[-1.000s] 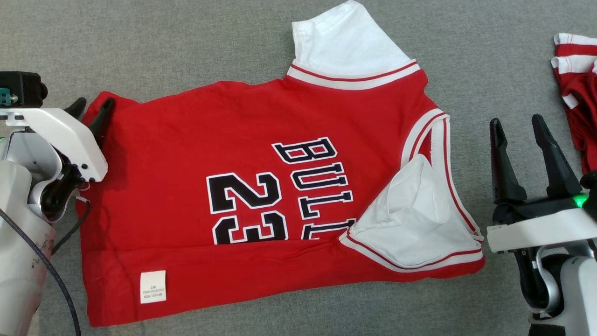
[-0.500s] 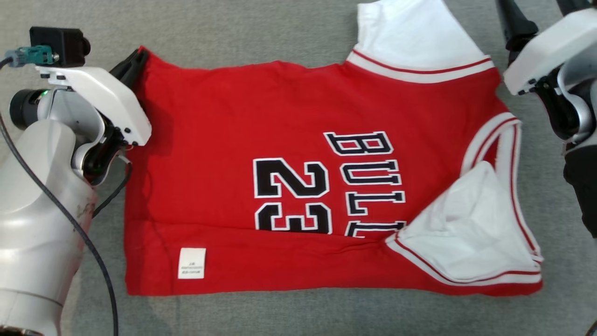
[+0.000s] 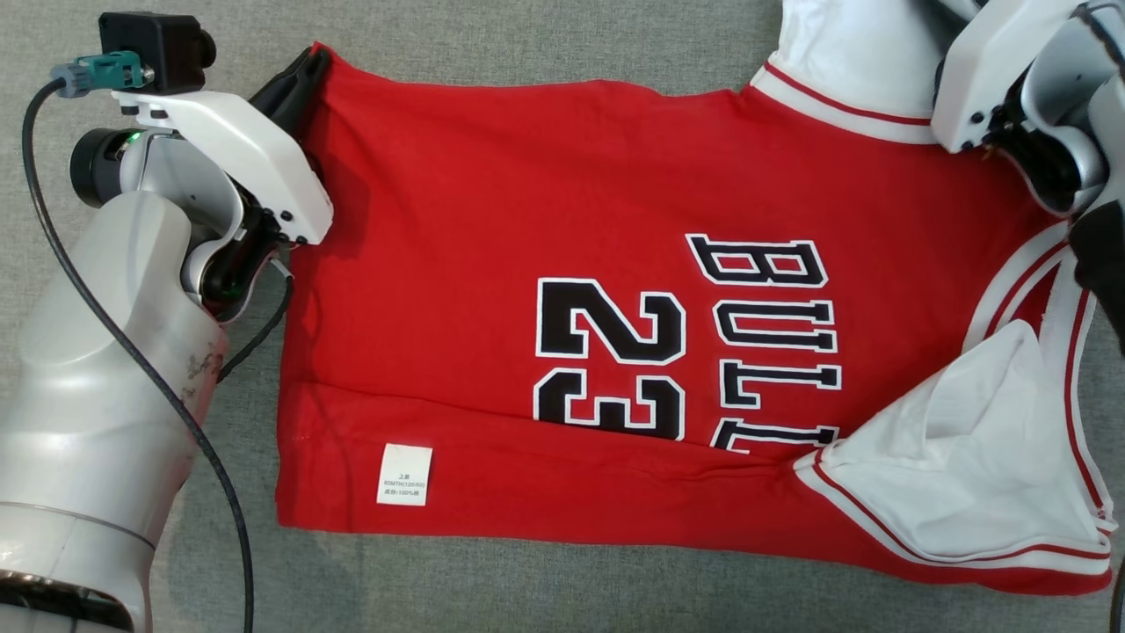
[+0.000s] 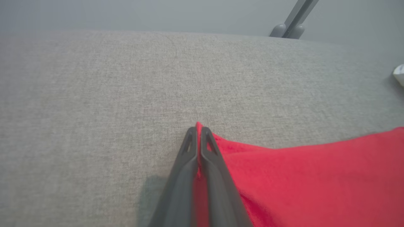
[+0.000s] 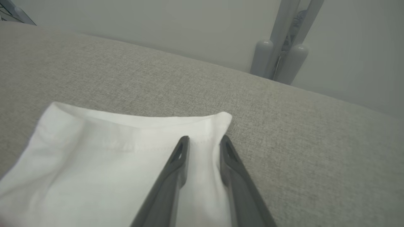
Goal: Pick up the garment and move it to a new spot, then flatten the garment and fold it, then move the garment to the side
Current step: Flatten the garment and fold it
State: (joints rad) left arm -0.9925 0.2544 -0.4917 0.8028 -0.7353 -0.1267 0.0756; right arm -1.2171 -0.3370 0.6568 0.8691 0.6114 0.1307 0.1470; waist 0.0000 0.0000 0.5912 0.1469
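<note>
Head view: left gripper [image 3: 312, 61] on garment [image 3: 492, 220]

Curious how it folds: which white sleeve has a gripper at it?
The far sleeve: the right gripper straddles its corner. The near sleeve lies folded over the red body, untouched.

left gripper [image 4: 198, 129]: dark grey | wrist bracket [image 3: 237, 149]: white, dark screws | forearm [image 3: 88, 422]: pale grey | black cable [image 3: 141, 367]

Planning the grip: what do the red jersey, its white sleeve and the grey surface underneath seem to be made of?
Red jersey: matte knit cloth, probably cotton; creases softly, no shine. White sleeve: thin matte knit, stitched hem visible. Grey surface: coarse woven fabric, like upholstery; flecked weave visible.
</note>
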